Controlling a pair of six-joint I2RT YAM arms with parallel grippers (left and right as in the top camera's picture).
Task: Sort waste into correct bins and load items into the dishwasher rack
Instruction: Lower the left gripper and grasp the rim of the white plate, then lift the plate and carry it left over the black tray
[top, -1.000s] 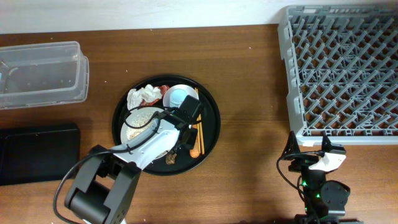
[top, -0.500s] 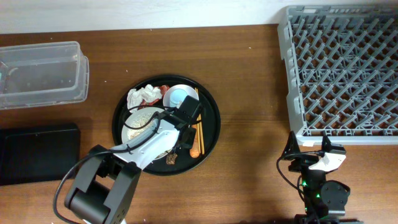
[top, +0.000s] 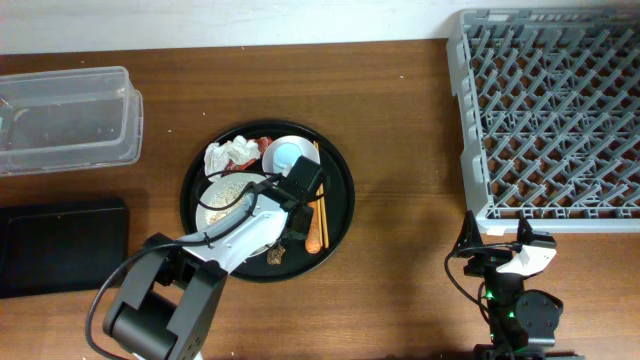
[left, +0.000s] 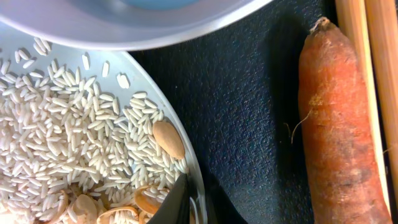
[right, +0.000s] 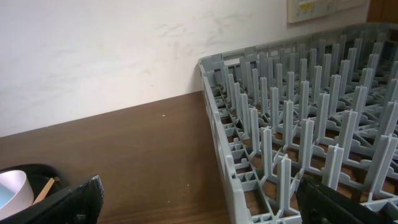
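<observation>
The white plate (top: 222, 194) holds pale rice (left: 74, 137) and nut-like scraps, and sits on the round black tray (top: 340, 190). My left gripper (top: 288, 212) is shut on the plate's right rim (left: 186, 202), one finger inside and one outside. The orange carrot (left: 339, 130) lies to the right of the plate (top: 314, 234), beside the wooden chopsticks (left: 367, 37). The white bowl with the pale blue cup inside it (top: 287, 153), the crumpled tissue (top: 228, 153), the red wrapper (top: 262, 142) and the dark food bits (top: 275, 255) are also on the tray. My right gripper (right: 199, 208) is open and empty.
The clear tub (top: 65, 118) stands at the far left, with the black bin (top: 60, 245) in front of it. The grey dishwasher rack (top: 550, 110) fills the back right and shows close by in the right wrist view (right: 298, 124). My right arm rests near the front edge below the rack.
The left gripper and the plate have shifted very slightly. The right arm has not moved.
</observation>
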